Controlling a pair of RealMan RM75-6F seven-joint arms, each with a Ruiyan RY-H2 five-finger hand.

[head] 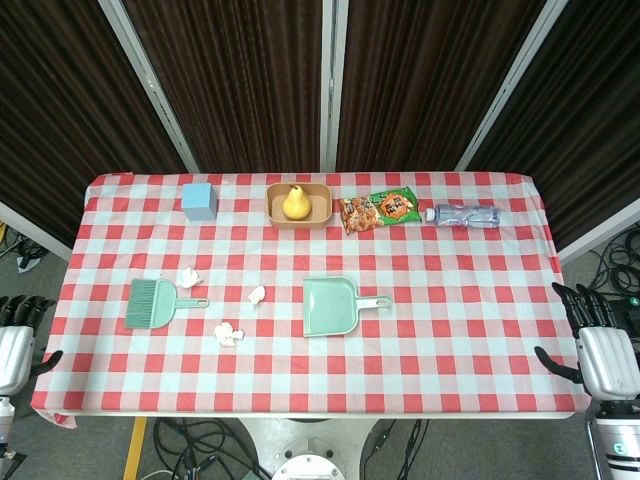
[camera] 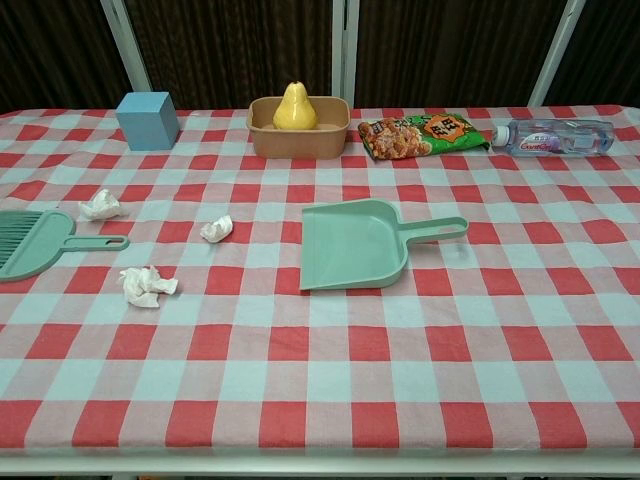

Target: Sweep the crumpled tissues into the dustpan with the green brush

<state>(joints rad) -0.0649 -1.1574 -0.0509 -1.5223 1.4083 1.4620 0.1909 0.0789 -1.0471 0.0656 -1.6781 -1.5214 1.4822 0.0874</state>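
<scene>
The green brush (head: 155, 302) (camera: 40, 243) lies flat at the table's left, handle pointing right. Three crumpled tissues lie near it: one (head: 189, 277) (camera: 101, 206) just behind the handle, one (head: 257, 294) (camera: 216, 229) toward the middle, one (head: 228, 333) (camera: 147, 285) nearer the front. The green dustpan (head: 332, 305) (camera: 358, 244) rests at the centre, handle pointing right. My left hand (head: 18, 340) hangs off the table's left edge, open and empty. My right hand (head: 600, 348) hangs off the right edge, also open and empty. Neither hand shows in the chest view.
Along the back of the red-checked table (head: 450, 330) stand a blue cube (head: 199, 200), a tan tray (head: 315, 213) holding a pear (head: 295, 202), a snack bag (head: 379, 210) and a lying water bottle (head: 464, 214). Cables lie on the floor below.
</scene>
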